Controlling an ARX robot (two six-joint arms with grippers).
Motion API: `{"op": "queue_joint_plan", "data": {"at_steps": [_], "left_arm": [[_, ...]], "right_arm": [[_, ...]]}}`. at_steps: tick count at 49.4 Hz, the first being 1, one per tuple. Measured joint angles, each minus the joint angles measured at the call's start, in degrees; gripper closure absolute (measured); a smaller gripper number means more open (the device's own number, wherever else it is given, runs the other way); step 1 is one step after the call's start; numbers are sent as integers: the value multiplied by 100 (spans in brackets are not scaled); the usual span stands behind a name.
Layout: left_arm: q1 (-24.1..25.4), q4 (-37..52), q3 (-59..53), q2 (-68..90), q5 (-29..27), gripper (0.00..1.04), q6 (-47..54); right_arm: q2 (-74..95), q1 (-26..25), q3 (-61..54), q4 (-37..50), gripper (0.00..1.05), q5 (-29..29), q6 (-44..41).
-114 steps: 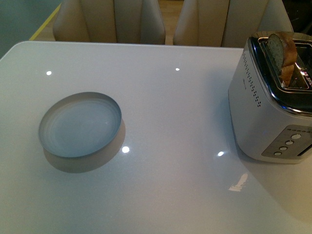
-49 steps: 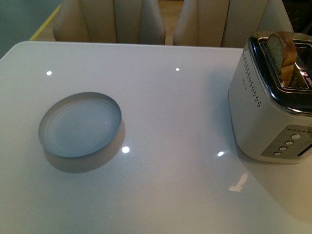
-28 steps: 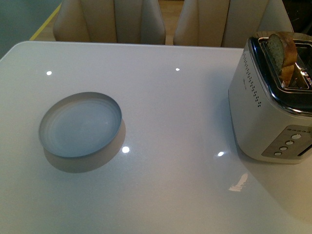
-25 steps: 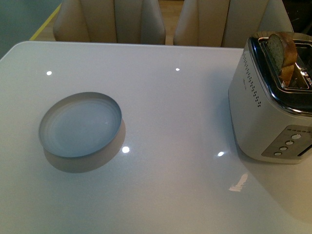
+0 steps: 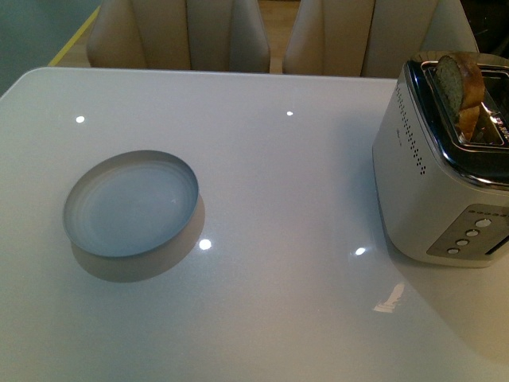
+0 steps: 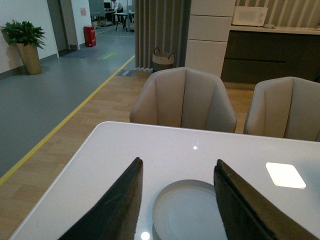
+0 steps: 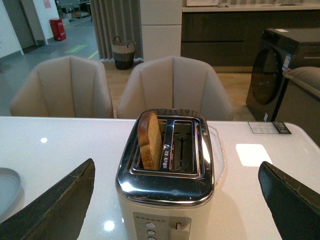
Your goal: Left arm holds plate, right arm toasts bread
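The pale blue-grey plate (image 5: pixel 131 203) lies empty on the left half of the white table (image 5: pixel 286 199). In the left wrist view the plate (image 6: pixel 187 210) shows between the two black fingers of my open left gripper (image 6: pixel 178 172), which hangs back from it. The bread (image 5: pixel 460 86) stands upright in a slot of the silver toaster (image 5: pixel 441 179) at the right. In the right wrist view the bread (image 7: pixel 150 140) sticks up from the toaster (image 7: pixel 167 185), and my right gripper (image 7: pixel 182 172) is spread wide open on this side of it. Neither arm shows in the front view.
Two beige chairs (image 5: pixel 179 36) stand behind the table's far edge. The toaster's front panel has round buttons (image 7: pixel 150 229) and a lever (image 7: pixel 176 227). Its second slot (image 7: pixel 182 147) holds nothing. A dark appliance (image 7: pixel 272 80) stands beyond the table on the right.
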Motion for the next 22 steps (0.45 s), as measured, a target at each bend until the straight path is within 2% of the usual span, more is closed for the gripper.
{"op": "queue_joint_plan", "data": {"at_steps": [10, 22], "left_arm": [[0, 0, 0, 0, 0, 7, 0], [0, 0, 0, 0, 0, 7, 9]], "right_arm": [[0, 0, 0, 0, 9, -2, 0], [0, 0, 0, 0, 9, 0, 0]]}}
